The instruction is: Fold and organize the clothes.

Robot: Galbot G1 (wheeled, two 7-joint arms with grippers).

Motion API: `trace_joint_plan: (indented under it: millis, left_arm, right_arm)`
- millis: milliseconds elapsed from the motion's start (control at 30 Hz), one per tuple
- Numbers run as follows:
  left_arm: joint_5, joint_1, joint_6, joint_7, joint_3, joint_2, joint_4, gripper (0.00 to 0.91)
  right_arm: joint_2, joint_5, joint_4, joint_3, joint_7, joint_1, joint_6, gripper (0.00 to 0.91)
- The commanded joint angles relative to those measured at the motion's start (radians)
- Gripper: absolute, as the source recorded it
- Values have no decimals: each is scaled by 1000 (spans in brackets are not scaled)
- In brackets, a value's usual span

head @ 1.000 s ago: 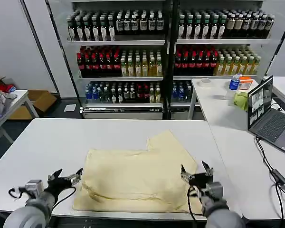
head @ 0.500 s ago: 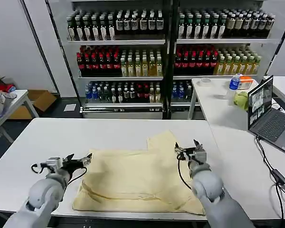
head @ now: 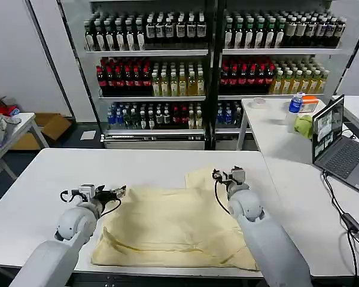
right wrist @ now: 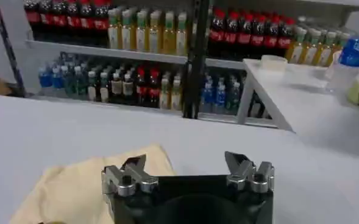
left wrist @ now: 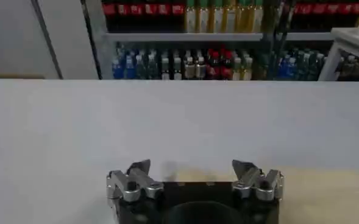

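Currently, both my hands wide, holding nothing. Left hand [head: 112, 193] just outside left edge of cream garment [head: 173, 224], over white bench [head: 54, 176]; garment spreads rightward from it. Right hand [head: 227, 174] at garment's far right corner flap; cloth lies under and nearer from it. In left wrist view, left hand's fingertips [left wrist: 141, 168] hide garment edge, contact unclear. Shelves [head: 209, 54] beyond hold bottles.

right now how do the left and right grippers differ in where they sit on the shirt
The left gripper hovers at the cream garment's far left corner; the right gripper sits farther back, at the sleeve flap on the right. The left sits nearer the robot. Both are open and hold nothing.
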Motion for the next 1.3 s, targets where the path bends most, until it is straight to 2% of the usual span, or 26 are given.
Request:
trace_joint_plan:
  millis: [33,300,333,367,400,467,500,567,600,633,667,733,1300]
  left_arm:
    - [13,-65,2,3,62,-9,80,907]
    - [20,-43,2,3,63,-3,67,907]
    - [20,-41,2,4,64,-2,66,766]
    - [20,-37,2,5,63,-2,65,584]
    - [20,-36,2,5,63,-2,64,262]
    - [20,-33,1,6,63,-4,64,40]
    - [20,-32,1,6,63,-5,63,20]
    - [21,-28,1,9,62,-6,61,10]
    - [22,-25,1,10,62,-6,58,10]
    - [23,-22,1,11,62,-7,56,10]
    - [23,-21,0,13,63,-7,55,10]
    - [24,-18,1,14,62,-8,54,10]
    - [20,6,-3,14,45,-18,30,10]
  right_arm:
    - [49,8,-167,-15,-4,97,0,907]
    - [78,13,-240,-13,-10,125,1,907]
    - [83,13,-253,-12,-10,130,1,907]
    - [87,13,-265,-13,-12,134,1,907]
    - [89,13,-270,-13,-14,135,1,907]
    - [96,13,-291,-13,-17,142,1,907]
    - [99,13,-299,-13,-20,144,2,907]
    - [103,14,-310,-15,-25,147,2,746]
    - [105,16,-313,-16,-27,147,2,484]
    - [106,19,-315,-17,-29,147,1,363]
    - [108,20,-317,-17,-32,147,2,171]
    - [110,26,-318,-21,-33,146,1,0]
    - [106,35,-309,-21,-71,131,18,0]
